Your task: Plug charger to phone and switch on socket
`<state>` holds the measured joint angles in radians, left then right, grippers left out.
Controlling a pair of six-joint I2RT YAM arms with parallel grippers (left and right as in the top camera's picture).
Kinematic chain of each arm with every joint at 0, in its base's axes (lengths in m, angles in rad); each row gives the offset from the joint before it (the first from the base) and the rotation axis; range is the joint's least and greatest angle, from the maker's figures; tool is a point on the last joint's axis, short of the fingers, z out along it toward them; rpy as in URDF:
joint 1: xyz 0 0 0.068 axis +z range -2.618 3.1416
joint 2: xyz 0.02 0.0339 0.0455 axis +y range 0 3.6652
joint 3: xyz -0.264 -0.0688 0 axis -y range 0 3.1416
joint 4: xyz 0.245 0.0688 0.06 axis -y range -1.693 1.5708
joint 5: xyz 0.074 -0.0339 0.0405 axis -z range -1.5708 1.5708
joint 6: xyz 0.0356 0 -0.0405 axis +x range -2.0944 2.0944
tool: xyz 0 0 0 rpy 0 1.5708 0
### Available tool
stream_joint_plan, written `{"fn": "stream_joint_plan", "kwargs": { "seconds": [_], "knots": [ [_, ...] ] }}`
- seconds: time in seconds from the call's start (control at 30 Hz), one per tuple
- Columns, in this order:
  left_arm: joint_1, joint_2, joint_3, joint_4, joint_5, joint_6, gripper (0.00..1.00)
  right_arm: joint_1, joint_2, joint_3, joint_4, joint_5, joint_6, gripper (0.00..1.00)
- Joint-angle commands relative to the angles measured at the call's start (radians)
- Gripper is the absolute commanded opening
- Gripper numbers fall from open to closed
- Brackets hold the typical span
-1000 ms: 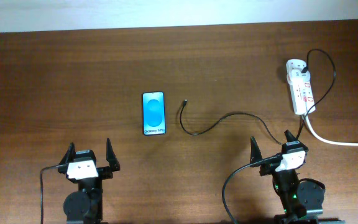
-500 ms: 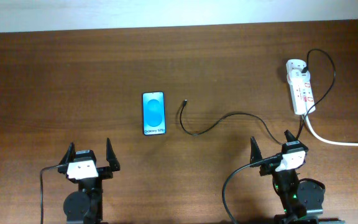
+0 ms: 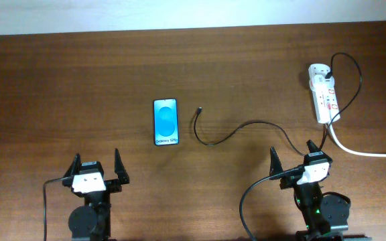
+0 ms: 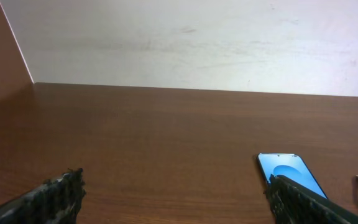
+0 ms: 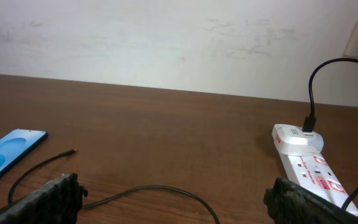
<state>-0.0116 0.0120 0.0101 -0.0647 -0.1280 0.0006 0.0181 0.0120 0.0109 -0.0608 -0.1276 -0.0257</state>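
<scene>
The phone point(image 3: 166, 122) lies face up with a blue screen at the table's middle left; it also shows in the left wrist view point(image 4: 289, 172) and the right wrist view point(image 5: 5, 157). The charger cable point(image 3: 236, 132) curves from its plug tip point(image 3: 199, 110), just right of the phone, to the black plug in the white power strip point(image 3: 324, 94) at the right. The cable point(image 5: 148, 189) and strip point(image 5: 309, 163) show in the right wrist view. My left gripper point(image 3: 97, 169) is open and empty near the front edge. My right gripper point(image 3: 292, 158) is open and empty, over the cable.
The strip's thick white cord point(image 3: 360, 150) runs off the right edge. A pale wall point(image 4: 197, 43) stands behind the table's far edge.
</scene>
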Motion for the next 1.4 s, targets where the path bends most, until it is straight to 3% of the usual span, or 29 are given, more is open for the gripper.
{"fn": "stream_joint_plan", "kwargs": {
  "seconds": [0.0, 0.43, 0.8, 1.1, 1.37],
  "knots": [
    [0.006, -0.004, -0.001, -0.009, 0.009, 0.015, 0.99, -0.007, 0.005, -0.005, -0.004, -0.004, 0.008, 0.99],
    [0.006, -0.002, 0.015, 0.003, 0.039, 0.016, 0.99, -0.006, 0.016, 0.084, -0.015, -0.06, 0.016, 0.98],
    [0.006, 0.074, 0.162, 0.01, 0.091, 0.015, 0.99, -0.006, 0.415, 0.401, -0.086, -0.069, 0.015, 0.99],
    [0.006, 0.47, 0.456, -0.011, 0.176, 0.015, 0.99, -0.006, 0.512, 0.568, -0.156, -0.133, 0.015, 0.98],
    [0.006, 1.042, 0.89, -0.156, 0.41, 0.016, 0.99, -0.006, 0.542, 0.705, -0.338, -0.214, 0.016, 0.98]
  ]
}}
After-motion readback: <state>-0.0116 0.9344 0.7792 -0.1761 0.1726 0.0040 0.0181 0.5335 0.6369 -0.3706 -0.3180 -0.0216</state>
